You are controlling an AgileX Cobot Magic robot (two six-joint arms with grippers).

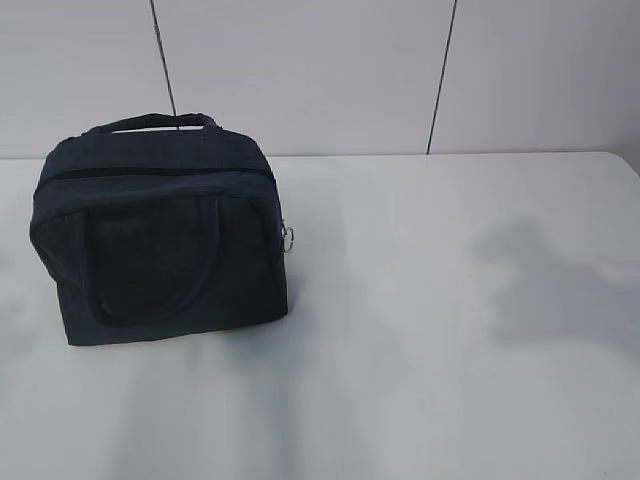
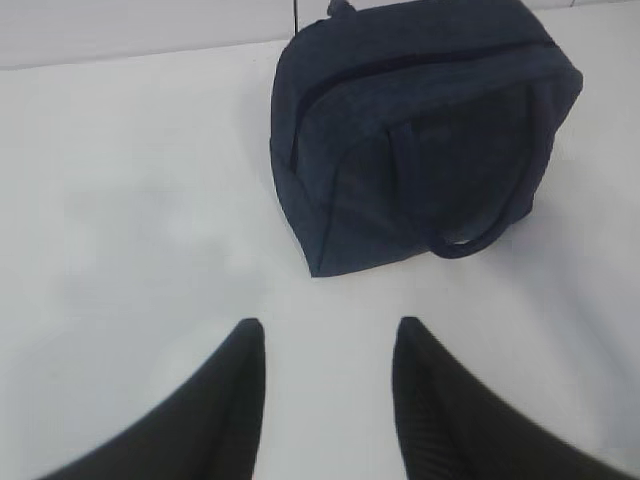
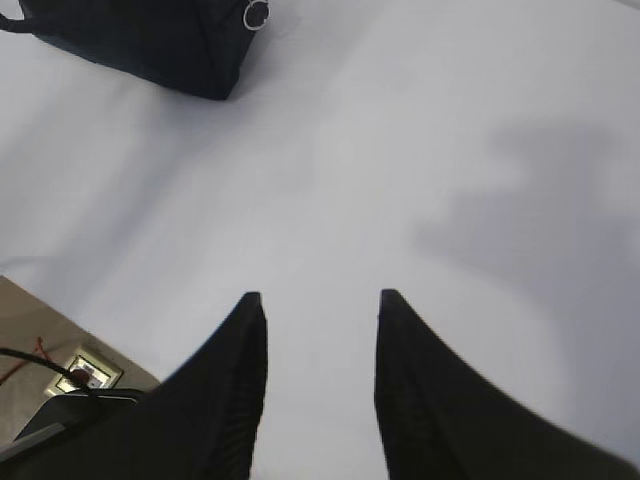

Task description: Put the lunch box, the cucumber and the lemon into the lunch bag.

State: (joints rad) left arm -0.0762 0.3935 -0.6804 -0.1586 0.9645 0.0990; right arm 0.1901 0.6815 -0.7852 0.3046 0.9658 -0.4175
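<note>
Your left fingers (image 2: 325, 335) are spread and empty above the surface (image 1: 430, 330), right fingers (image 3: 318, 305) likewise. The bag (image 1: 160, 235) stands upright at the surface's left, zipped, long axis running left-right, ring pull (image 1: 289, 237) at its right end.

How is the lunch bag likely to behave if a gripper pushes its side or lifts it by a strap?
The lunch bag looks like soft fabric, so its wall would probably dent before the bag slides. Zipped shut and standing boxy on the table, it seems unlikely to tip. Its handle droops against the side, so it is probably floppy to grab.
</note>
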